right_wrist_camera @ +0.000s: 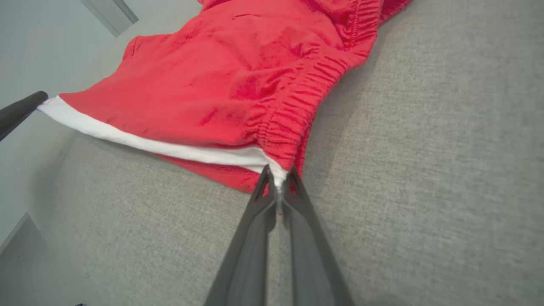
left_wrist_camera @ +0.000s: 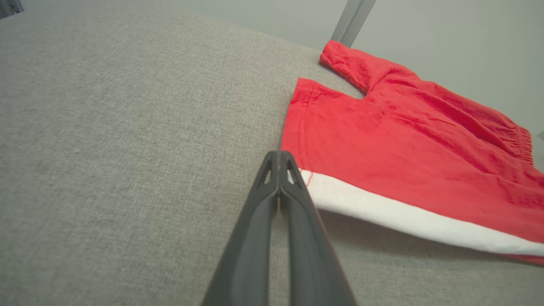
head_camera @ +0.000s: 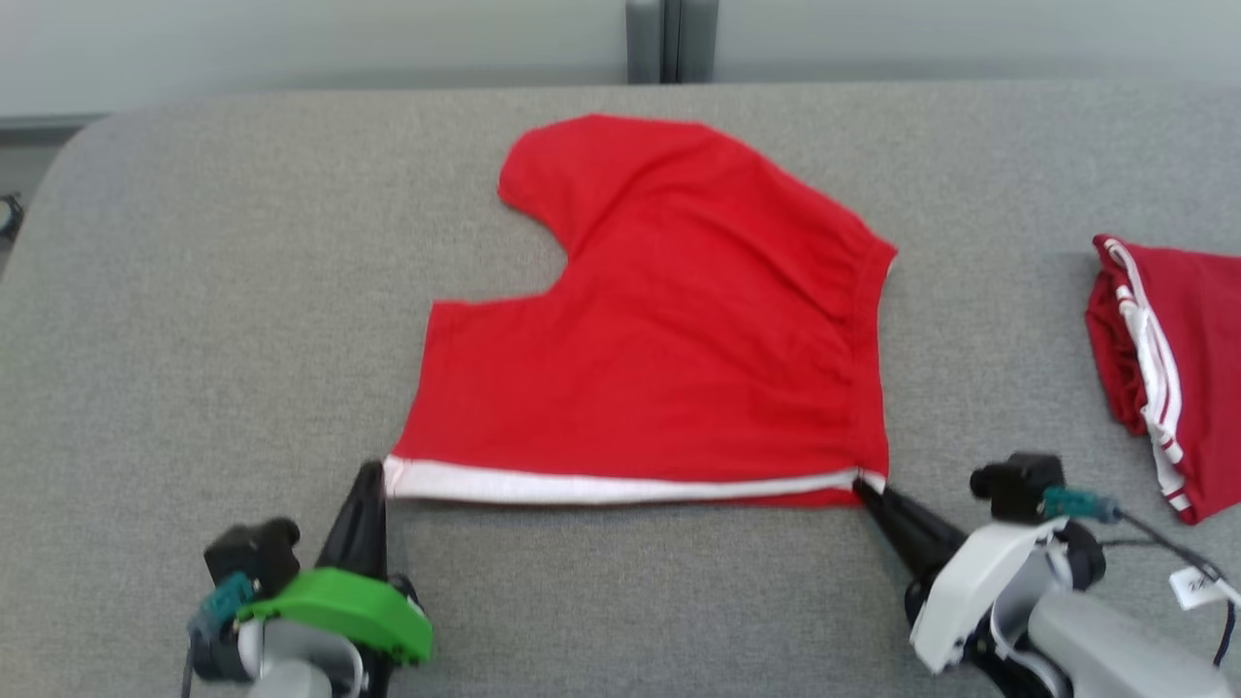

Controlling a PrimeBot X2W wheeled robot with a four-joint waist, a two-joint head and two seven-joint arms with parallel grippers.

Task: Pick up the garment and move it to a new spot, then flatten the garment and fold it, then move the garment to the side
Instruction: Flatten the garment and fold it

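The garment [head_camera: 659, 339] is a pair of red shorts with a white stripe along the near edge, spread on the grey table [head_camera: 194, 291]. My left gripper [head_camera: 370, 475] is shut at the stripe's left corner, and the cloth [left_wrist_camera: 403, 148] meets the side of its tips [left_wrist_camera: 279, 155]. My right gripper [head_camera: 861, 485] is shut on the stripe's right end by the gathered waistband [right_wrist_camera: 278, 174]. The near edge [right_wrist_camera: 148, 142] hangs taut a little above the table, with shadow beneath it. The left gripper's tip [right_wrist_camera: 23, 109] touches the white corner in the right wrist view.
A second red garment with white stripes [head_camera: 1173, 368] lies folded at the table's right edge. A grey post [head_camera: 671, 39] stands behind the table's far edge. Bare grey cloth surface stretches to the left [head_camera: 194, 242] and in front of the shorts.
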